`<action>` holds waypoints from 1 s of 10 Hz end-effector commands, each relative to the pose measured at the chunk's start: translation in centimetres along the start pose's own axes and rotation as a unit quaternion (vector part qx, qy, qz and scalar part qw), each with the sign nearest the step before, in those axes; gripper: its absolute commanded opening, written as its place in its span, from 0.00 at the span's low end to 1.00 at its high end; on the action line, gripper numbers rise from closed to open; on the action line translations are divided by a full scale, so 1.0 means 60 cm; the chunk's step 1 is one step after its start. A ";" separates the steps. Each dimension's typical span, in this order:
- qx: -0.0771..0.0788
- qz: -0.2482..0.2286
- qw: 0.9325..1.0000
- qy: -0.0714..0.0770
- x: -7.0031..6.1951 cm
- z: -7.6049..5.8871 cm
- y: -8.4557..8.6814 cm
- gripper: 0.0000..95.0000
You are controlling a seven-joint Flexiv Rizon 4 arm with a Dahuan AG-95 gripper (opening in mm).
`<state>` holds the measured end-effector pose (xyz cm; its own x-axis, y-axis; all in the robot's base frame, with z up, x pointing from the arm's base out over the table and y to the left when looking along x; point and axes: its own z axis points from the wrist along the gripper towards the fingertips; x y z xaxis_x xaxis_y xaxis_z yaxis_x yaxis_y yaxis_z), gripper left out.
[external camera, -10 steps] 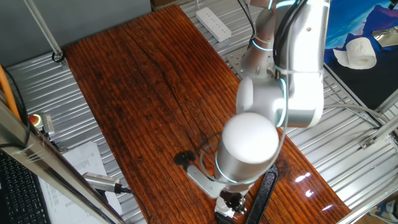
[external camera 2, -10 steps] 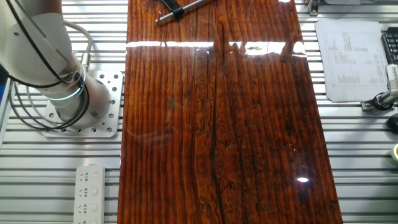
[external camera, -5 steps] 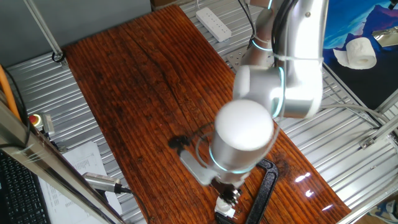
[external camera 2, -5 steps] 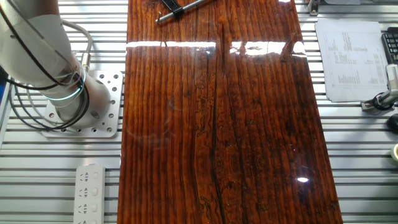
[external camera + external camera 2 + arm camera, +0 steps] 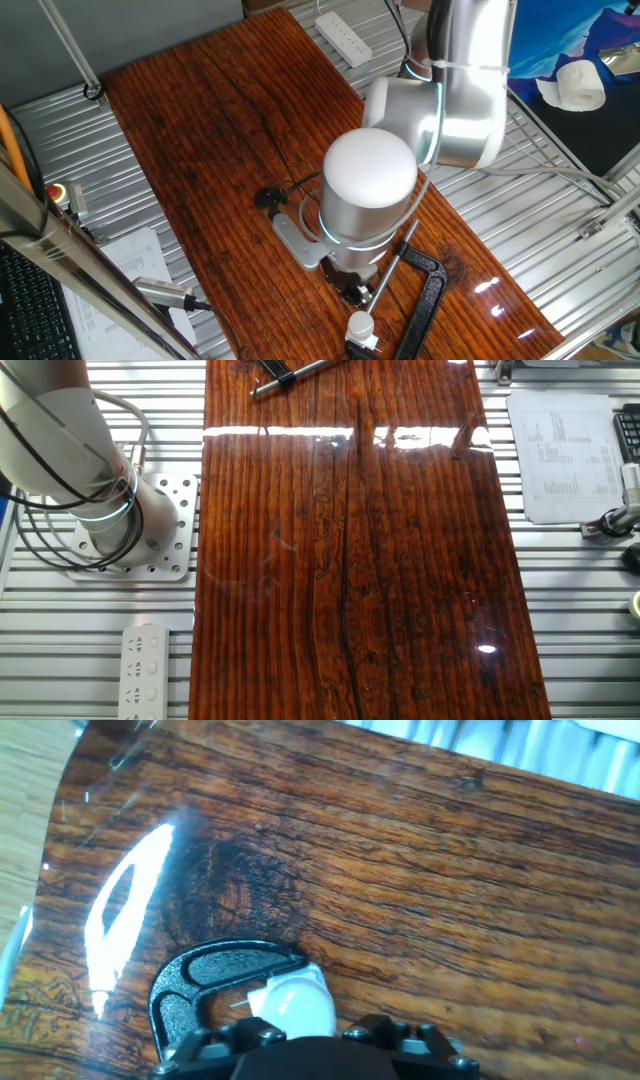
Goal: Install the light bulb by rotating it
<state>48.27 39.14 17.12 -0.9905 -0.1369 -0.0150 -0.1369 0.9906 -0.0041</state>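
The light bulb is a small white dome standing upright at the near end of the black clamp, by the table's front edge. My gripper hangs under the big white wrist cap, just up and left of the bulb and apart from it. Nothing is between its fingers. In the hand view the bulb shows just past the gripper, seated in the curved end of the clamp. The black finger mounts stand apart on either side of it. The other fixed view shows neither bulb nor gripper.
The wooden table top lies between metal rails. A power strip is at the back and papers at the left. A black cable trails beside the wrist. The robot base and a black-handled tool flank the board.
The arm has swung up and to the left, away from the table's front edge. The bulb, earlier under the gripper, now stands uncovered in the clamp.
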 end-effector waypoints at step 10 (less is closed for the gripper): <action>-0.007 -0.007 1.000 0.001 0.002 -0.003 -0.022 0.00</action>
<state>48.36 37.56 17.36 -0.9887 -0.1492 -0.0155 -0.1494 0.9887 0.0120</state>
